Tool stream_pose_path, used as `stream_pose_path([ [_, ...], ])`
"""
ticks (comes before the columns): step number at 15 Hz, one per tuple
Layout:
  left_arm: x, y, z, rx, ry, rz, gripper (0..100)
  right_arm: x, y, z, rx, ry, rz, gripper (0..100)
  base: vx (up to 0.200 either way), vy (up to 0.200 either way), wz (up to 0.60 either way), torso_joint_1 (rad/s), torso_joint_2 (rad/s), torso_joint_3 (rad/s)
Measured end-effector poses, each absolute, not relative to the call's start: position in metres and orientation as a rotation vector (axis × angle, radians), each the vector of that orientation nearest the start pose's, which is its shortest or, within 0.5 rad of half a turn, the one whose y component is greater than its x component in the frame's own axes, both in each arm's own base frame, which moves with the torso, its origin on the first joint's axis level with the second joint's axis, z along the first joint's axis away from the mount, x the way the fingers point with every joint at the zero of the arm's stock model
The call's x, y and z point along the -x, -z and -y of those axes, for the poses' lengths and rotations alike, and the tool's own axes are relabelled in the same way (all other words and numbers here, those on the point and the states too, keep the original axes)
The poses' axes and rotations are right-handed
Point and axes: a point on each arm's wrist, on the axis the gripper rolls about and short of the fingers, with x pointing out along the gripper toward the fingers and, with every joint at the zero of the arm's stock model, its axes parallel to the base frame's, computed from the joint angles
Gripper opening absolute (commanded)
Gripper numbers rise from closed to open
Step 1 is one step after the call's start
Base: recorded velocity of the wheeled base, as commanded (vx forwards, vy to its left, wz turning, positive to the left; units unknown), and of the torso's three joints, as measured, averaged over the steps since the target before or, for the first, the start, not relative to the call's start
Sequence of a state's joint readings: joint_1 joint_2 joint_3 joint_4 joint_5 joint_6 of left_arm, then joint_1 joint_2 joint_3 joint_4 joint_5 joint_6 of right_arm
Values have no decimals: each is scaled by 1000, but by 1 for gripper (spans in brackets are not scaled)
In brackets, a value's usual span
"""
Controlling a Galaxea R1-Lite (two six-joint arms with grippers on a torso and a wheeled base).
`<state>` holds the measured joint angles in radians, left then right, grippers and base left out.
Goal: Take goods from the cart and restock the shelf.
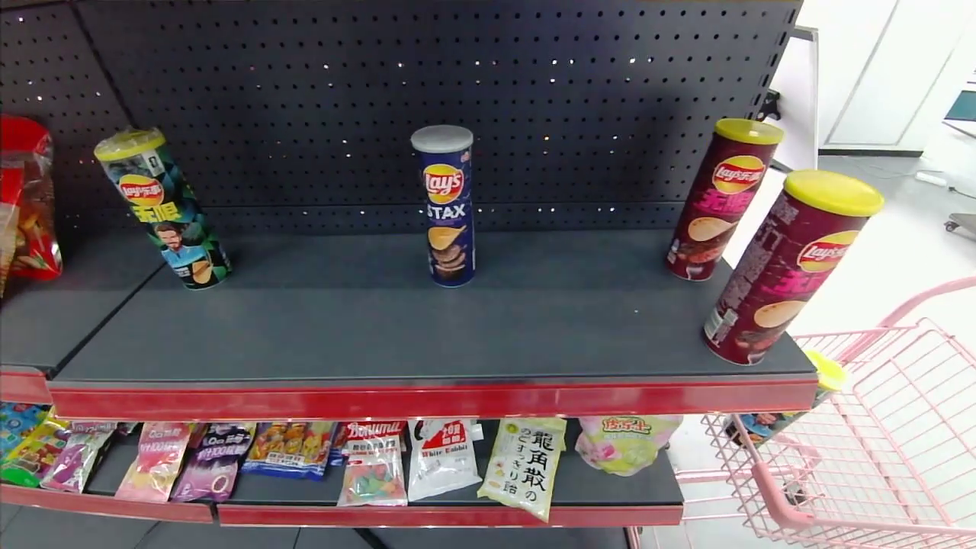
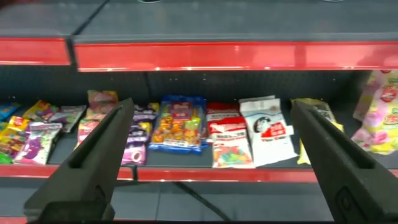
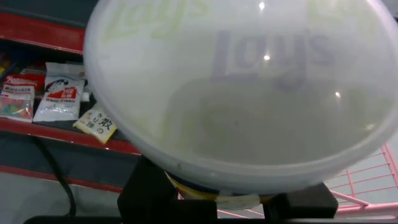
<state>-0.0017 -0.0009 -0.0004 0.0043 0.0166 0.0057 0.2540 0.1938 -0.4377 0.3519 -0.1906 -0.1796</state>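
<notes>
A chip can with a clear lid [image 3: 236, 93] sits right in front of the right wrist camera, and my right gripper [image 3: 233, 200] is shut on its body, black fingers [image 3: 158, 193] on either side. The head view shows another can [image 1: 766, 423], yellow-lidded, low beside the shelf's right end, in the pink cart [image 1: 900, 427]. On the upper shelf [image 1: 427, 328] stand a green can [image 1: 164, 210], a blue can [image 1: 448, 206] and two maroon cans [image 1: 720, 202] [image 1: 789, 271]. My left gripper [image 2: 211, 109] is open, facing the lower shelf's snack bags [image 2: 180, 121].
The lower shelf [image 1: 450, 515] is lined with several snack bags. A red bag [image 1: 27, 198] stands at the upper shelf's far left. Wide bare stretches lie between the cans on the upper shelf. The perforated back panel [image 1: 381, 99] closes off the rear.
</notes>
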Motion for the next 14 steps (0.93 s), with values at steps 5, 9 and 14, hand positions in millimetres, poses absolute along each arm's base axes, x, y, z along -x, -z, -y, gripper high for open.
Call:
stream_pose_path([
  [5, 23, -75, 0, -6, -14, -3, 100, 38, -162, 15, 169, -127, -94, 0, 0, 200, 0, 4, 5, 2],
  [9, 23, -75, 0, -6, -14, -3, 100, 35, -165, 15, 171, -156, -97, 0, 0, 50, 0, 1, 1, 1],
  [14, 23, -75, 0, -6, -15, -3, 100, 32, -166, 14, 174, -182, -115, 0, 200, 0, 0, -3, 2, 3],
])
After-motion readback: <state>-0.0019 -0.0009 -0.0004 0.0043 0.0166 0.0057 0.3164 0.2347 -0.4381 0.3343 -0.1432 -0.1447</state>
